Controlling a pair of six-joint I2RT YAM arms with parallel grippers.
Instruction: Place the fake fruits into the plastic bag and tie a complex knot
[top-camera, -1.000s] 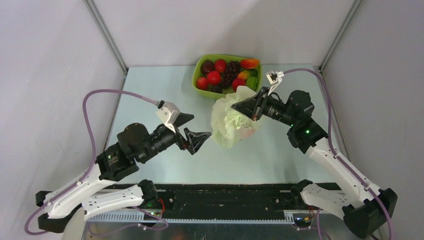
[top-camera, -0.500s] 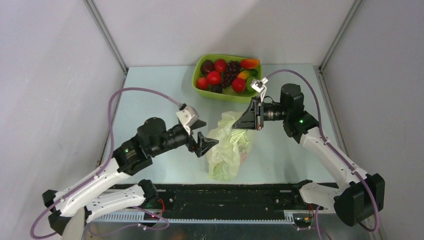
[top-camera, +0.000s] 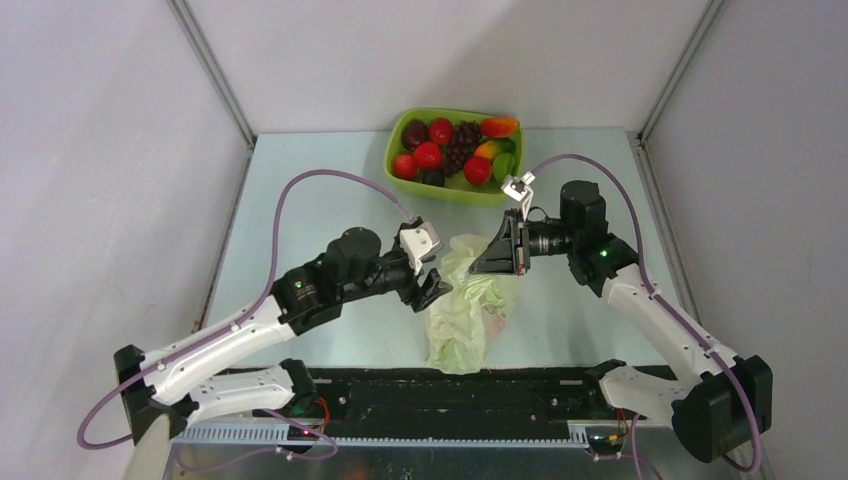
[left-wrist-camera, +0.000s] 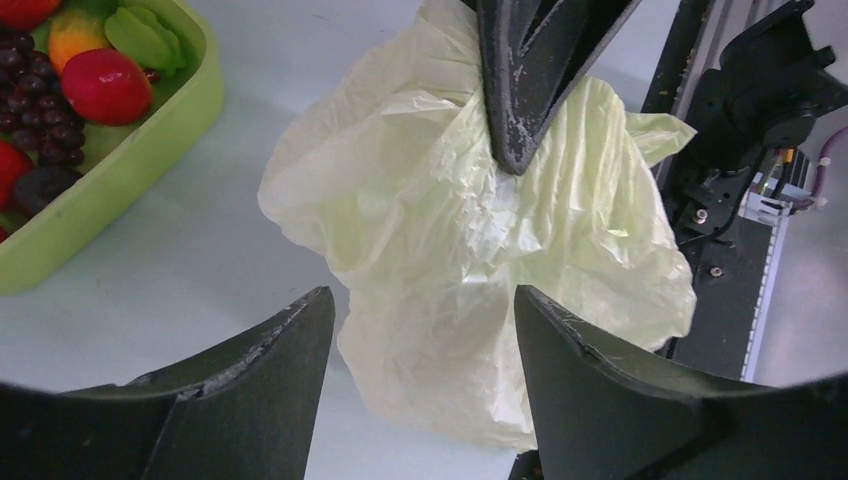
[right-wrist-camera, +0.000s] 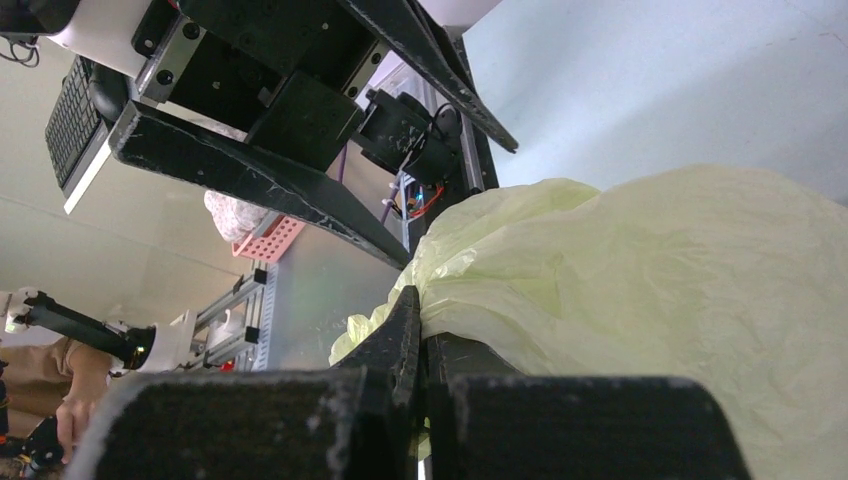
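The plastic bag (top-camera: 462, 305) is pale yellow-green and crumpled, and it hangs down onto the table at centre. My right gripper (top-camera: 478, 266) is shut on the bag's upper edge and holds it up; the pinch shows in the right wrist view (right-wrist-camera: 415, 305). My left gripper (top-camera: 437, 290) is open at the bag's left side, with the bag (left-wrist-camera: 470, 250) between and just beyond its spread jaws. The fake fruits (top-camera: 455, 145) lie in the lime-green tray (top-camera: 392, 152) at the back: red apples, grapes, a plum, a peach. No knot shows.
The tray's corner with a red apple (left-wrist-camera: 105, 85) shows at the upper left of the left wrist view. The black rail (top-camera: 450, 390) runs along the table's near edge, close below the bag. Grey walls stand on both sides.
My right gripper has carried the bag from beside the tray toward the near edge. My left arm has swung right, and its open jaws have come up against the bag.
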